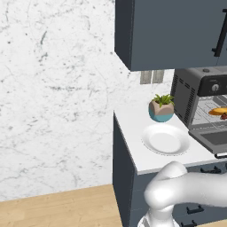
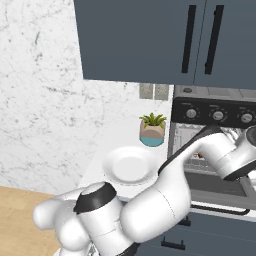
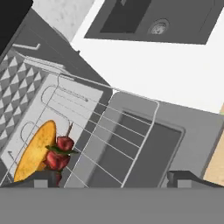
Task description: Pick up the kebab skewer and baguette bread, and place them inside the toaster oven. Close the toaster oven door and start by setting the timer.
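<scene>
White counter (image 1: 133, 133) ends at a corner left of the empty white plate (image 1: 166, 139), with bare marble wall beyond, so you have open room on that side. You'll see the toaster oven (image 1: 190, 95) standing at the right, its toaster oven door (image 3: 162, 144) dropped flat toward you. Baguette bread (image 3: 35, 151) and kebab skewer (image 3: 59, 155) lie touching on the wire rack (image 3: 109, 131). Your end effector (image 3: 111, 177) hangs above the door, spread wide, holding nothing.

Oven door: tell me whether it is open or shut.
Open. The oven door lies folded down flat in front of the cavity, and the baguette shows on the rack inside.
</scene>
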### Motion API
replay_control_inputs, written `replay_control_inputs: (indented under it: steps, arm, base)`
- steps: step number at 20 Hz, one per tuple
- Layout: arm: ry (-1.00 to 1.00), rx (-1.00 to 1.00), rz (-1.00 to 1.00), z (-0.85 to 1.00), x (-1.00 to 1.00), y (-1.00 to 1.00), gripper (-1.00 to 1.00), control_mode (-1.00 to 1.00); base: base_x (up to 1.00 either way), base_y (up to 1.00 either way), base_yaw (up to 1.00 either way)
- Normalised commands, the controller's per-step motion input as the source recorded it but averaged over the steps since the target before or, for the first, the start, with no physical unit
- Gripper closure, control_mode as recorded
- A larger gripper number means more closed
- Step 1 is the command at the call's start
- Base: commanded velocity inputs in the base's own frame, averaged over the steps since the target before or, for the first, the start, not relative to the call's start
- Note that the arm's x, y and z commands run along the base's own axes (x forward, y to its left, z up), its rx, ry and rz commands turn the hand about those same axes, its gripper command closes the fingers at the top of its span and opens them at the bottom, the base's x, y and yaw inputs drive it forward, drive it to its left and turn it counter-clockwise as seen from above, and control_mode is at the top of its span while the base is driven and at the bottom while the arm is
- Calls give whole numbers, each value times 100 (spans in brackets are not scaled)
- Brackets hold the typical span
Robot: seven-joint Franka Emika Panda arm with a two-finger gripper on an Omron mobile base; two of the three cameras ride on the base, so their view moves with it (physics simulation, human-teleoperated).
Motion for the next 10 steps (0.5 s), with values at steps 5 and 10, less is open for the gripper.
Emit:
replay_control_inputs:
  steps: [5, 10]
  arm:
    - [-8, -31, 42, -1, -21, 2, -100, -100]
    - [-2, -40, 40, -4, -29, 25, -100, -100]
  base:
    - [0, 0, 0]
    - [0, 0, 0]
